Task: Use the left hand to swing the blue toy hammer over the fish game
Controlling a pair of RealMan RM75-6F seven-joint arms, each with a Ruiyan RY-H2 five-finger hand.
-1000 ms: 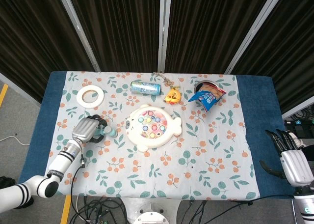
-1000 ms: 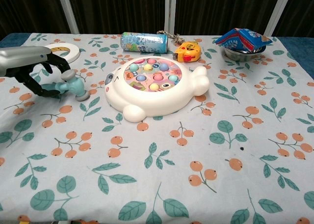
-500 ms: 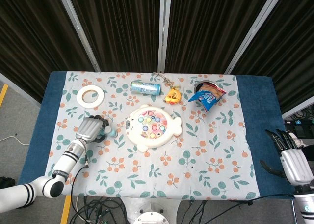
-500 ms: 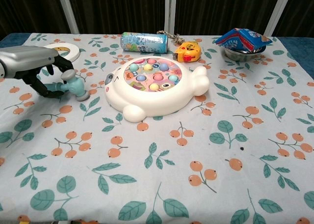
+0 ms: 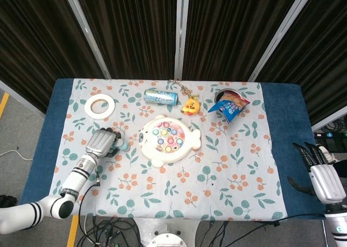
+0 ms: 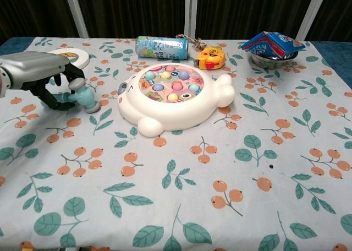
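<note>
On the left side of the table (image 5: 282,122), my left hand (image 5: 101,142) sits low over the floral cloth (image 6: 181,179), with its dark fingers (image 6: 48,80) curled down around the handle of the blue toy hammer (image 6: 80,96). The chest view shows the handle running under my fingers while the hammer's head, with its grey striking faces, pokes out on the side toward the fish game (image 6: 173,96). The hammer's head is low, at or just above the cloth; I cannot tell whether it touches. It lies just beside the fish game, near the fish's face end, but not over it and not touching it.

The fish game is a white fish-shaped toy lying flat near the middle of the table, its round top filled with pastel-coloured pieces.

My right hand (image 5: 324,176) hangs off the far right edge of the table, well apart from everything on it, holding nothing, with its dark fingers held straight and a little apart.

Along the back of the table lie a white tape roll (image 5: 100,105), a blue can (image 5: 161,96) on its side, a small yellow toy (image 5: 190,105), and a snack bag (image 5: 230,105) resting in a metal bowl (image 6: 267,60).
</note>
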